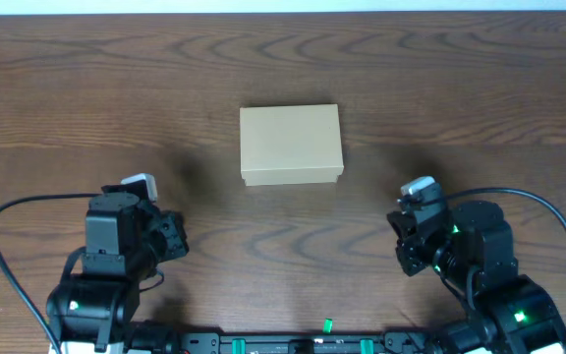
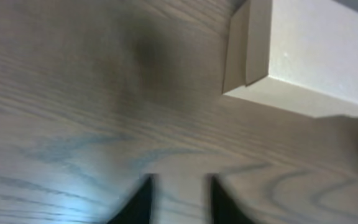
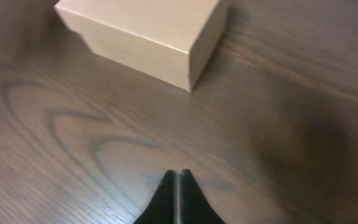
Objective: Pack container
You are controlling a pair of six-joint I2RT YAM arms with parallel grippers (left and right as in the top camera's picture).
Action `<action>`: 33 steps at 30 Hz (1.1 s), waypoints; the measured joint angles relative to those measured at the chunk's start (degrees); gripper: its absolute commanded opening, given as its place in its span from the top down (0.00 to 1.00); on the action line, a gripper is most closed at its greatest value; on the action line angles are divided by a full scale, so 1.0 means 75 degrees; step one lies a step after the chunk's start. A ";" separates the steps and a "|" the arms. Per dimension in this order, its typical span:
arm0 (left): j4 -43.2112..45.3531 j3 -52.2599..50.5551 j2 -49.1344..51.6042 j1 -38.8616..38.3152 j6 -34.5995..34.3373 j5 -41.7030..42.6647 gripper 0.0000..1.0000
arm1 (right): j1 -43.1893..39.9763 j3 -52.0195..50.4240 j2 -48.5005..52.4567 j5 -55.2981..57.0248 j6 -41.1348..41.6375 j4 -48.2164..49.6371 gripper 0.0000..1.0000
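The container [image 1: 291, 145], a small tan cardboard box with its lid shut, sits on the wooden table at centre, slightly toward the back. It shows at the upper right of the left wrist view [image 2: 303, 56] and at the upper left of the right wrist view [image 3: 148, 34]. My left gripper [image 1: 170, 236] hangs near the front left, well short of the box; its fingers [image 2: 180, 190] are apart with only bare wood between them. My right gripper [image 1: 406, 241] hangs near the front right; its fingers [image 3: 179, 177] are pressed together and hold nothing.
The dark wood-grain table [image 1: 460, 88] runs to a pale strip along the far edge. Black cables loop from both arm bases at the front corners. No stationery items show in any view.
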 measured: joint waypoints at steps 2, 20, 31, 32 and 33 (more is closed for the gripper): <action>0.0163 -0.0003 0.0000 0.0000 -0.0023 0.0000 0.05 | 0.0000 -0.0006 0.0000 0.0137 0.0041 0.0067 0.07; 0.0358 -0.0003 -0.0006 0.0000 -0.0137 0.0003 0.05 | 0.0000 -0.0009 0.0000 0.0746 0.0044 0.0020 0.01; -0.0012 -0.0111 -0.1326 -0.0006 0.0082 -0.1218 0.05 | 0.0000 -0.0009 0.0000 0.0769 0.0044 0.0009 0.01; -0.0009 -0.0169 -0.1603 -0.0006 0.0096 -0.1466 0.05 | 0.0000 -0.0009 0.0000 0.0769 0.0044 0.0006 0.01; 0.0003 -0.0280 -0.1947 -0.0006 0.0099 -0.1775 0.05 | 0.0000 -0.0009 -0.0003 0.0769 0.0044 0.0003 0.01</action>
